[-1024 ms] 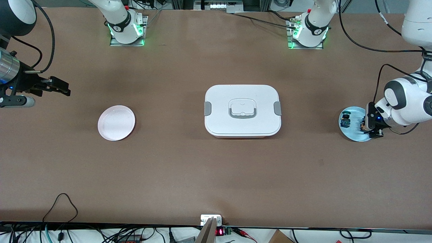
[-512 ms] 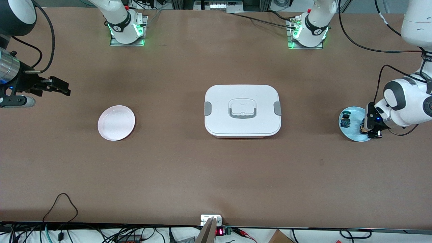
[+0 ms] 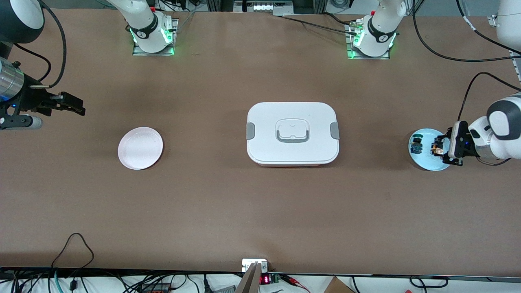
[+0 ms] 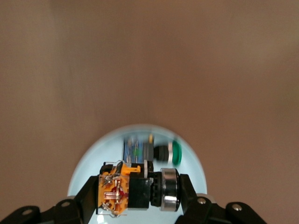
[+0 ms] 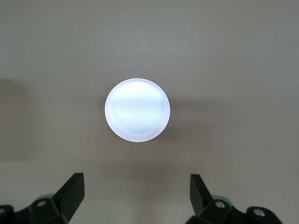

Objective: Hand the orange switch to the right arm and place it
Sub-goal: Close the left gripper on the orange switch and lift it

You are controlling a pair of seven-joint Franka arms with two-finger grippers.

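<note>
The orange switch (image 3: pixel 437 146) (image 4: pixel 133 192), black with an orange end and a silver ring, lies sideways between the fingers of my left gripper (image 3: pixel 441 149) (image 4: pixel 138 193), which is shut on it. It hangs just above a light blue plate (image 3: pixel 426 161) (image 4: pixel 86 161) at the left arm's end of the table. My right gripper (image 3: pixel 77 108) (image 5: pixel 137 186) waits open and holds nothing, in the air at the right arm's end, with a pale pink plate (image 3: pixel 140 147) (image 5: pixel 137 109) in its view.
A second switch with green and blue parts (image 3: pixel 417 145) (image 4: pixel 154 151) lies on the blue plate. A white lidded box with grey clips (image 3: pixel 292 132) stands mid-table. Cables run along the table's near edge.
The left gripper has closed on the orange switch and lifted it slightly off the blue plate, its wrist swinging outward. The right arm has not moved.
</note>
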